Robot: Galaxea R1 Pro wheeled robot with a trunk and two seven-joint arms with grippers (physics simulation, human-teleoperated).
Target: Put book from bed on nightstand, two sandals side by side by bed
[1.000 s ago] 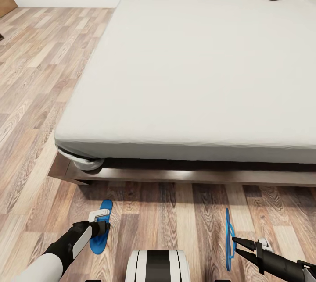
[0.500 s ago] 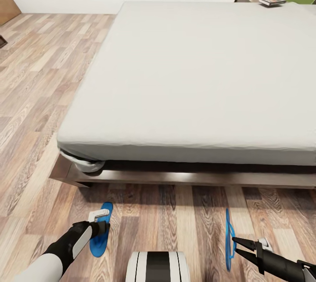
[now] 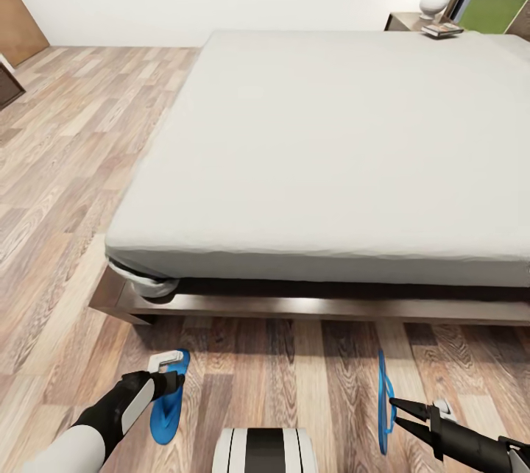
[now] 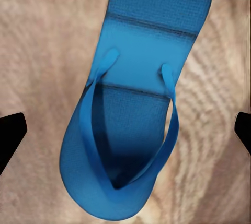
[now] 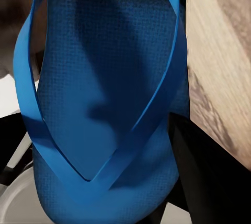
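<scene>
A: Why is the right gripper (image 3: 394,407) holding its sandal (image 3: 383,403) on edge, lower right?
B: It's clamped on it, carrying it beside the bed (image 3: 331,149).
A: And the left gripper (image 3: 175,383)?
B: Spread wide over the flat sandal (image 3: 166,405), lower left, gripping nothing. The book (image 3: 442,30) sits on the nightstand (image 3: 405,20), upper right

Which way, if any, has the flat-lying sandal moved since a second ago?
No; the sandal keeps its place beside the bed frame; the camera shifted.
</scene>
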